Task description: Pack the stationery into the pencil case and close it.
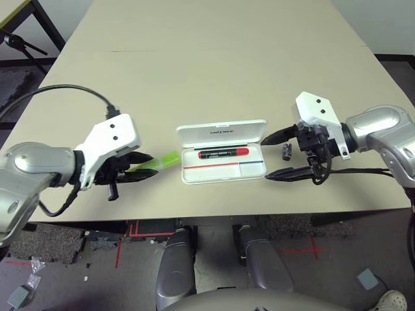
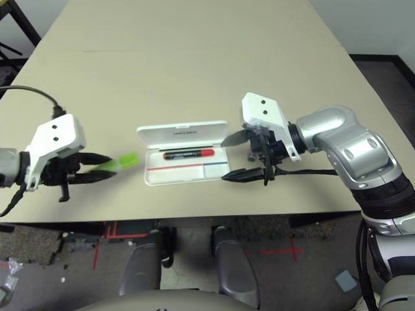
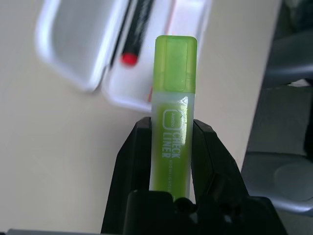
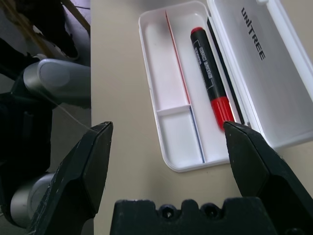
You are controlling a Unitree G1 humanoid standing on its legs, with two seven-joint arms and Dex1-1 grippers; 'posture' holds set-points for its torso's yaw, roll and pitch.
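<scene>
Beige table [image 1: 214, 78], dark floor [image 1: 65, 253], red tape marks [image 1: 305, 249]

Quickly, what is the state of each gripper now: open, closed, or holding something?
Left gripper: closed on the stubby light-green-and-white plastic highlighter.
Right gripper: open, holding nothing.

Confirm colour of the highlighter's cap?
Translucent light green on the highlighter, clearest in the left wrist view.
</scene>
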